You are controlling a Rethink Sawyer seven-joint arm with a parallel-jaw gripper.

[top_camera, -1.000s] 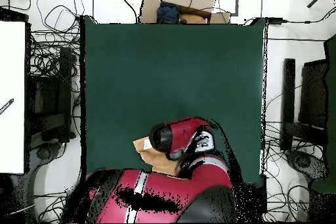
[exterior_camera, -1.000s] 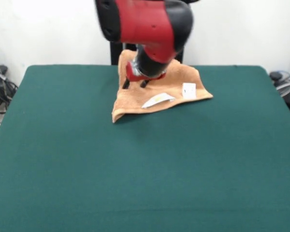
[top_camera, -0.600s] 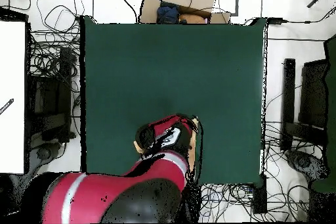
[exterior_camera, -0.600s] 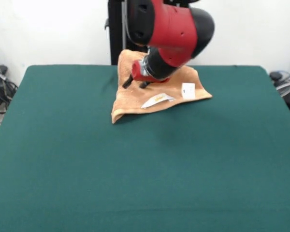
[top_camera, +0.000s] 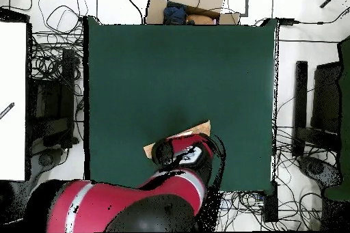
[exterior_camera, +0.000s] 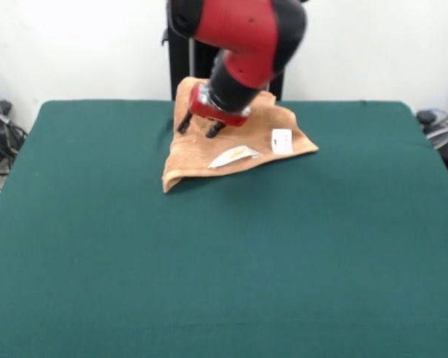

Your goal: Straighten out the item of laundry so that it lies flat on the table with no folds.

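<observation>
The item of laundry (exterior_camera: 248, 136), an orange-tan towel, lies rumpled at the far middle of the table (exterior_camera: 224, 261), with two white tags facing up and its near-left corner folded under. My gripper (exterior_camera: 197, 128) stands on the towel's left part, open, its two black fingertips (exterior_camera: 183, 125) spread apart and down at the cloth. Seen from overhead, the red arm covers most of the towel (top_camera: 200, 128), of which only two corners show on the green table (top_camera: 178, 66); the gripper itself is hidden there.
A black post (exterior_camera: 180, 56) rises behind the table's far edge. From overhead, a cardboard box (top_camera: 195, 1) sits past the table's top edge, cables (top_camera: 55, 59) lie along both sides and a white board (top_camera: 12, 100) stands at the left.
The gripper has shifted left in the front view and the towel has slid left with it. The arm's upper links have swung round above.
</observation>
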